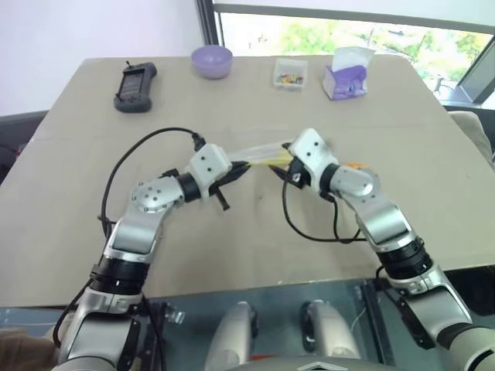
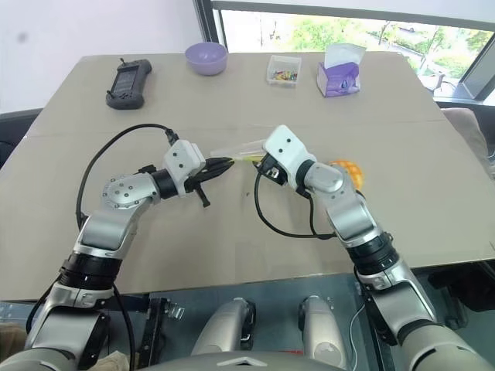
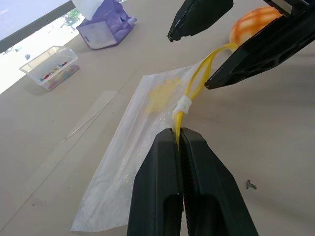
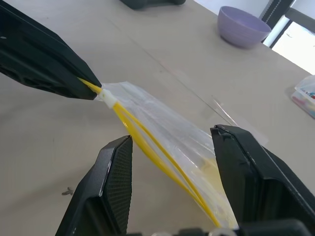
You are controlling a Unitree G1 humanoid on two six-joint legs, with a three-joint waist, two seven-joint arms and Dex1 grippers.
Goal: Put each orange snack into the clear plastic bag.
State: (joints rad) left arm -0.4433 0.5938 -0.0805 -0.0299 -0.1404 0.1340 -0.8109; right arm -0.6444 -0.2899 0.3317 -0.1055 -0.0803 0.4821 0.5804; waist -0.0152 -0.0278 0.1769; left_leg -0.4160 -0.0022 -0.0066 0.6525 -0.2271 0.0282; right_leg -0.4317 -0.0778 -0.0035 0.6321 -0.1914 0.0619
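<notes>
Beige table (image 1: 433, 185) by a bright window (image 1: 348, 35); left pincer (image 3: 179, 135) clenched on clear plastic bag (image 3: 142, 142), right pincer (image 4: 170, 147) released

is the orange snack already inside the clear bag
No, the orange snack sits on the table beyond the clear plastic bag, which holds nothing round and is pinched by its yellow strip in the left end effector.
</notes>
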